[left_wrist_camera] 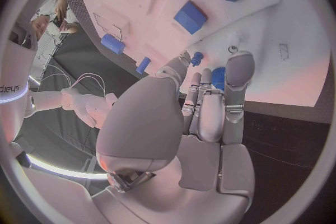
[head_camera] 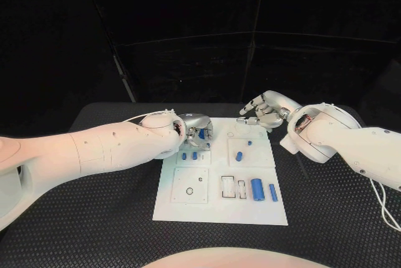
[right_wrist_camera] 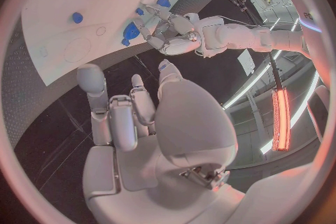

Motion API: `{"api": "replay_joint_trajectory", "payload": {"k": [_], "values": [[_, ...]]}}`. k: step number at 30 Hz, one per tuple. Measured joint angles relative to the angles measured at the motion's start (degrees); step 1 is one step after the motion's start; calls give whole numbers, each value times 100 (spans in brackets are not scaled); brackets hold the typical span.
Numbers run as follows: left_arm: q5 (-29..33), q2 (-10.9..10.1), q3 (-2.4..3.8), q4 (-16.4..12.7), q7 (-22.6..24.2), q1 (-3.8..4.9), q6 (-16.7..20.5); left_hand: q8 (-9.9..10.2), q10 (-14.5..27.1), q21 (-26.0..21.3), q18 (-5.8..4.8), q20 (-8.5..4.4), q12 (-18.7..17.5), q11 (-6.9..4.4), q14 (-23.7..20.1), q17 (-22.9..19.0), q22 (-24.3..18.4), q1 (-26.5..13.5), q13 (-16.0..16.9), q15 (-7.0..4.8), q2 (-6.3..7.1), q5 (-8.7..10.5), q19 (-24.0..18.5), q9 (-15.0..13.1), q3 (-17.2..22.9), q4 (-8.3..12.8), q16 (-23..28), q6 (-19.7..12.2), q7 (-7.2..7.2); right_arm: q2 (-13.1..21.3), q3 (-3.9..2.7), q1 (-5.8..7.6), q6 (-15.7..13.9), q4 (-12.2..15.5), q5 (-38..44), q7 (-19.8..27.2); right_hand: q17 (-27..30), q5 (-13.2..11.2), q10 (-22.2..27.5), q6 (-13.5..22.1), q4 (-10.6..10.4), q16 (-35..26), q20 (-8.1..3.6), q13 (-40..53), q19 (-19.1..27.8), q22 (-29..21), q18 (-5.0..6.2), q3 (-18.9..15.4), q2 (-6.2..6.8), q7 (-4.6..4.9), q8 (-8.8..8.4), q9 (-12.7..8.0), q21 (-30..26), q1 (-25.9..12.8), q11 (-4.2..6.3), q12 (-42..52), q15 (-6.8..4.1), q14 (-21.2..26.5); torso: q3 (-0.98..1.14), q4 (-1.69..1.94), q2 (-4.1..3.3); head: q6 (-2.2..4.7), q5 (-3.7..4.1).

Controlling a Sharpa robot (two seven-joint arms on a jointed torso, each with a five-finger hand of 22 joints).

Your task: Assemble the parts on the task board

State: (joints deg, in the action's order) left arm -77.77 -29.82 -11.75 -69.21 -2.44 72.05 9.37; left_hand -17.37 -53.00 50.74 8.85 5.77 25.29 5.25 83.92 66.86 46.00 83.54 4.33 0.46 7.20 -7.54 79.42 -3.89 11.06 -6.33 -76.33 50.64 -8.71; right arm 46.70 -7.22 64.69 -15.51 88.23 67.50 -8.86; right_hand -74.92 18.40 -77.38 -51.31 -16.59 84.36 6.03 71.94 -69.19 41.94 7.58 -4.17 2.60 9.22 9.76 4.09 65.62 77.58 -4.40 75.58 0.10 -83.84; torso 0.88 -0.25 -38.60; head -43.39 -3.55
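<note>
White and flat, the task board (head_camera: pixel 219 213) lies in the middle of the black tabletop (head_camera: pixel 109 233), with small blue parts scattered over it: two short pegs (head_camera: pixel 189 155) side by side near its left edge, a small peg (head_camera: pixel 239 156) in the upper right panel, and a thick cylinder (head_camera: pixel 258 189) with a thin rod (head_camera: pixel 272 192) just beside it toward the near right. The left hand (head_camera: pixel 196 134) hangs over the far left corner of the board, its fingers (left_wrist_camera: pixel 238 70) pointing down at the surface close to a small blue piece (left_wrist_camera: pixel 218 77); whether they pinch it or merely touch the board I cannot tell. The right hand (head_camera: pixel 261 113) sits at the far edge of the board, off its upper right corner, fingers (right_wrist_camera: pixel 92 79) loosely apart and holding nothing
</note>
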Motion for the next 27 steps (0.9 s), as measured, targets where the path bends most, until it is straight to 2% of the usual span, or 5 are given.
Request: {"api": "replay_joint_trajectory", "payload": {"k": [9, 27], "values": [[-79, 69, 1, 85, -13, -9, -106, 44, -164, 104, 0, -13, -42, -33, 5, -26, 156, -10, -51, -5, -82, 0, 26, 0, 118, 33, 0, 205, 44, -3, 0, 0, 0, 0, 0, 3, 0, 0, 0, 0, 0, 0, 0, 0, 0, 0, 0, 0, 0, 0, 0, 0, 0, 0, 0, 0, 0, 0, 2, 0, 2, -13, 3], [-122, 217, 9, 216, -91, -18, -304, 138, -292, 192, 1, -13, -138, -65, 2, -60, 265, -33, -63, -46, -105, 0, 26, 10, 257, 49, -21, 355, 51, -13, 0, 0, 1, 6, 0, 3, 1, 0, 0, 0, 0, 0, 0, 7, 0, 1, 0, 0, 0, 0, 0, 0, 0, 0, 0, 0, 0, 0, 5, 4, 8, -38, -4]]}}
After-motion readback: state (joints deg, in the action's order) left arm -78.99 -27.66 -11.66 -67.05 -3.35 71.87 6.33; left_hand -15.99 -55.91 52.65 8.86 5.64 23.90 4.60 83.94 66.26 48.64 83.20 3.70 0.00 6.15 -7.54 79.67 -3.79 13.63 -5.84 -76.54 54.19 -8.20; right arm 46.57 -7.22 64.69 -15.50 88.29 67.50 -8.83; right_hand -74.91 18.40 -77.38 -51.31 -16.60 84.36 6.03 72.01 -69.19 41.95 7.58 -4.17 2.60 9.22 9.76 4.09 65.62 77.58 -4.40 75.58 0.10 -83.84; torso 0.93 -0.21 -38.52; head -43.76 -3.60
